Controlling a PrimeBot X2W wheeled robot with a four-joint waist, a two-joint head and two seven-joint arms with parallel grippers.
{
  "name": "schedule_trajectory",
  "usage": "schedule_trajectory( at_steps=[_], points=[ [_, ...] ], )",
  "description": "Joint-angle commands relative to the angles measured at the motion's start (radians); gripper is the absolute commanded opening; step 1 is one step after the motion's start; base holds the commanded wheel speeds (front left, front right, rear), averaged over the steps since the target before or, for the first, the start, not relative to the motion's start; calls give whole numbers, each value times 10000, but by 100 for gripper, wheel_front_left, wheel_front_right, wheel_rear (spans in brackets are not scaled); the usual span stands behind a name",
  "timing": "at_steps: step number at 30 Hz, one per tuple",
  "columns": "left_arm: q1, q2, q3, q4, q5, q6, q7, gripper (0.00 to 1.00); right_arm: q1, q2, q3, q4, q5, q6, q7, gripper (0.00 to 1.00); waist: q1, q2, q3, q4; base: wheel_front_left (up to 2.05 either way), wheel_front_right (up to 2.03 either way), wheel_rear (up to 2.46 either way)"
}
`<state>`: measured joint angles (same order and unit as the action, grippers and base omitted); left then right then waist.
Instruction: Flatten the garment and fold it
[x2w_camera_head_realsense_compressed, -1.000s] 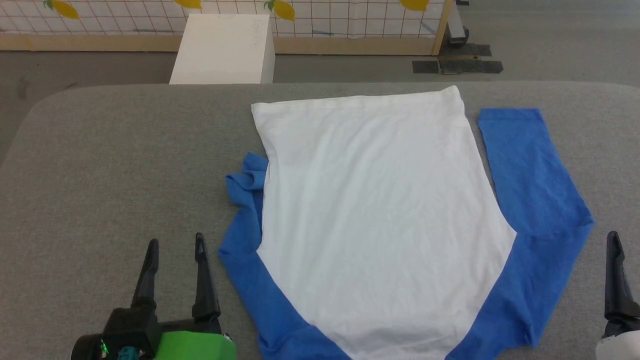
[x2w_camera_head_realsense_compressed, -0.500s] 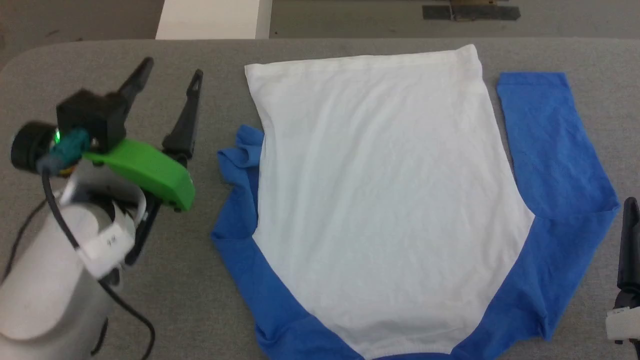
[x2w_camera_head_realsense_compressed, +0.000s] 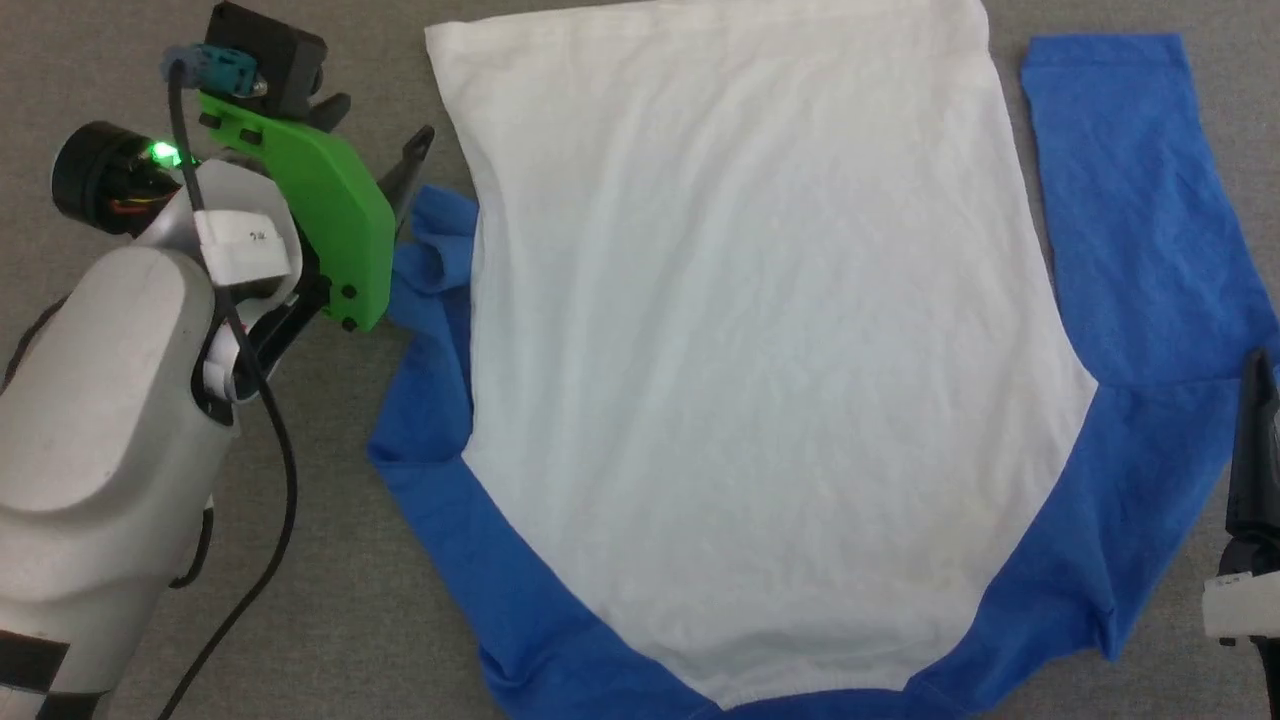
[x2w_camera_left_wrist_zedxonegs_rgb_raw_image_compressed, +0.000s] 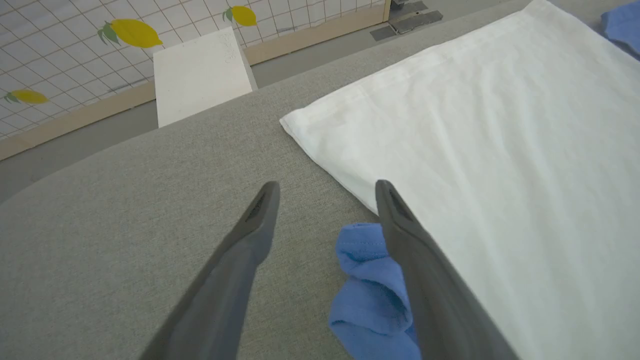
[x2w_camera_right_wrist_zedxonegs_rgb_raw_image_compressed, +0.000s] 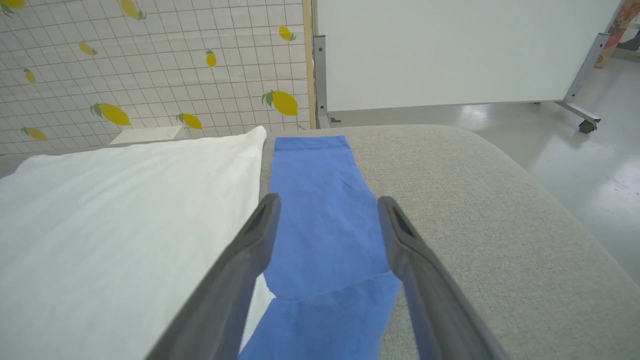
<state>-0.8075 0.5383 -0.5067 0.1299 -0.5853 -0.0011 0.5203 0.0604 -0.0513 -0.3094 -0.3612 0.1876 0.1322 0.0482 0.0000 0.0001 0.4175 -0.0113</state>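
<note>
Grey table (x2w_camera_head_realsense_compressed: 330, 560) holds one garment (x2w_camera_head_realsense_compressed: 760, 350); left end effector (x2w_camera_left_wrist_zedxonegs_rgb_raw_image_compressed: 326, 186) and right end effector (x2w_camera_right_wrist_zedxonegs_rgb_raw_image_compressed: 328, 199), two in all, both gape empty.

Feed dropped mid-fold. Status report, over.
Left hand open beside the bunched sleeve. Right hand open above the flat sleeve. Garment body spread flat, nothing on it.

The left gripper (x2w_camera_left_wrist_zedxonegs_rgb_raw_image_compressed: 326, 186) is held with its two dark fingers spread wide apart, and nothing is clasped between them. The pale left forearm (x2w_camera_head_realsense_compressed: 100, 400) is stretched forward, with the wrist angled toward the right. The right gripper (x2w_camera_right_wrist_zedxonegs_rgb_raw_image_compressed: 328, 199) is likewise held wide open and empty, with its fingers pointed forward.
</note>
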Motion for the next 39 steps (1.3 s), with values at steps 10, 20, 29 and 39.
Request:
schedule_trajectory(
  at_steps=[10,20,29,39],
  points=[
    [-72,212,-328,229,-221,125,1333,100,-411,10,-11,118,56,-15,16,100,0,-1,887,-345,0,0,0],
    [113,303,-396,-20,-753,227,2327,0,-657,10,-12,111,-15,-15,99,100,0,-1,1196,-271,0,0,0],
    [-33,143,135,153,-701,324,859,0,-659,10,3,352,-80,-15,106,100,0,-1,517,-134,0,0,0],
    [360,481,1240,52,-1144,659,-367,0,-90,11,-165,592,-58,-15,178,100,0,-1,-1104,207,0,0,0]
  ],
)
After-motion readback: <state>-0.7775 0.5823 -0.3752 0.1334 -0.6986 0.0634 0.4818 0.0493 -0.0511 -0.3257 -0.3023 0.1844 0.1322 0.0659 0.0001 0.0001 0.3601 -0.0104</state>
